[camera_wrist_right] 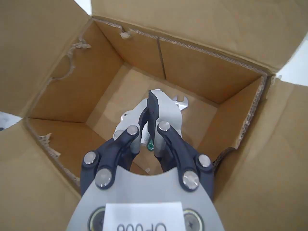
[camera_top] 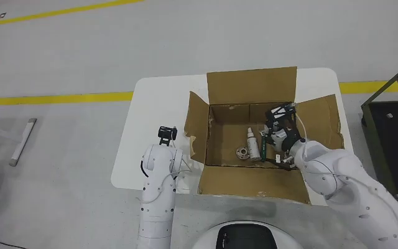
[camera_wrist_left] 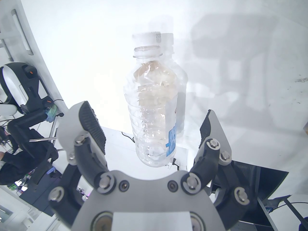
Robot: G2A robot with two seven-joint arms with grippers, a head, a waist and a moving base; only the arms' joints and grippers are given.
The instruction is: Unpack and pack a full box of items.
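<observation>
Closest in the left wrist view, the left gripper [camera_wrist_left: 146, 110] stands spread wide, its 2 ribbed pads [camera_wrist_left: 92, 123] on either side of a clear plastic bottle [camera_wrist_left: 154, 111] and touching it on neither side. This bottle has a white cap that points away from the gripper and a pale label with a blue patch down 1 side; it casts a shadow just beside itself on the white table [camera_wrist_left: 96, 25], though whether it rests fully on the surface I cannot tell. From the top view, the left arm is over the table's [camera_top: 155, 99] near left part, just outside the cardboard box [camera_top: 252, 84]. All 4 flaps of the box are folded outward, and it sits on the table's right half. The right gripper [camera_wrist_right: 151, 102] hangs inside the box [camera_wrist_right: 204, 13] near its right wall, above the floor, its black pads [camera_wrist_right: 152, 111] pressed together with nothing between them. On the box floor, a white spray bottle [camera_top: 252, 144] lies near the middle, a round metal fitting [camera_top: 241, 151] lies just beside it on its left, and a narrow green item [camera_top: 263, 148] lies just to its right. Past the clenched right fingers, the open end of a metal wrench [camera_wrist_right: 181, 103] shows on the floor.
</observation>
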